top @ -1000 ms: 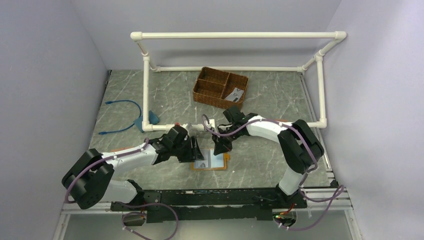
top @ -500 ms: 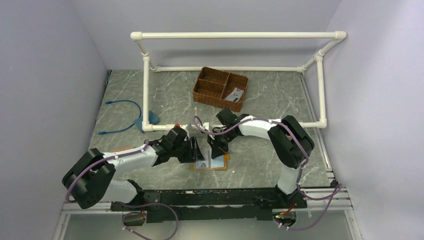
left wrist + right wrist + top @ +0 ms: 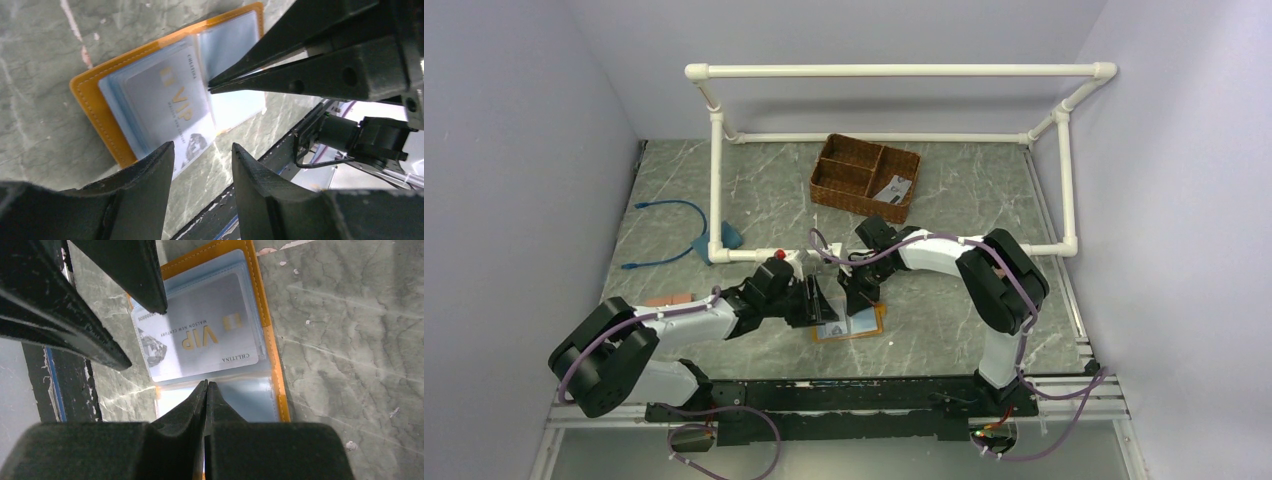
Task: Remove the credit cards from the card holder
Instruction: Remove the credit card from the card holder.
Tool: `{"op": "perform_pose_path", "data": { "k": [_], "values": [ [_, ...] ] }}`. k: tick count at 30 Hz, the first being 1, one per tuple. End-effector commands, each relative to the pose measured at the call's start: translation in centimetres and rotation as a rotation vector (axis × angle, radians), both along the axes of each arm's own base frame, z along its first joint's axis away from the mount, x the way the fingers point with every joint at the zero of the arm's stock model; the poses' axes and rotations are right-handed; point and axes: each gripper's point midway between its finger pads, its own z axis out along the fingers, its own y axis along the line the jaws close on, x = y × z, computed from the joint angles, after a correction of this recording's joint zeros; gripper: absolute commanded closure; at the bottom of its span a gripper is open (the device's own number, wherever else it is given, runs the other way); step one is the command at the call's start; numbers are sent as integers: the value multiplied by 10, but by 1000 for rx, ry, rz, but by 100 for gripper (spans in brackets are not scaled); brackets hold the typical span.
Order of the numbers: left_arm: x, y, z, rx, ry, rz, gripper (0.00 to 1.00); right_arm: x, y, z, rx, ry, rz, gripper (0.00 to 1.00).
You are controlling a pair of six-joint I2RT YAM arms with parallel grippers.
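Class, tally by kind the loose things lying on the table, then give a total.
Orange card holder: 1
Cards in view: 2, a VIP card in the holder, a second card in the basket
Wicker basket: 1
Blue cable: 1
Pink item beside the left arm, kind unclear: 1
Total: 6

Plain pale lilac walls (image 3: 514, 150) on three sides, flat even light. The tabletop (image 3: 984, 190) is grey-green marble with white veins. A white pipe frame (image 3: 894, 70) stands over the far half with a wicker basket (image 3: 849, 203) under it, and a blue cable (image 3: 674, 202) lies off left.
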Motion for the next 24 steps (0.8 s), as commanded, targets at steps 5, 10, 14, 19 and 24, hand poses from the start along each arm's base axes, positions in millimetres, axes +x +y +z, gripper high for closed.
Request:
{"op": "perform_pose_path", "data": {
  "k": [5,10,14,19,24],
  "values": [
    [4,-18,28,-148,-76,-23,49,9,6,4,0,-19,-12,97],
    [9,-4,19,-52,-68,24,47,10,6,4,-5,-18,-20,97],
    [9,8,17,18,-67,53,46,11,6,2,-11,-14,-21,97],
    [7,5,14,4,-49,39,44,11,6,1,-17,-12,-25,97],
    [6,-2,10,-8,-31,19,43,11,5,0,-19,-8,-28,97]
  ]
}}
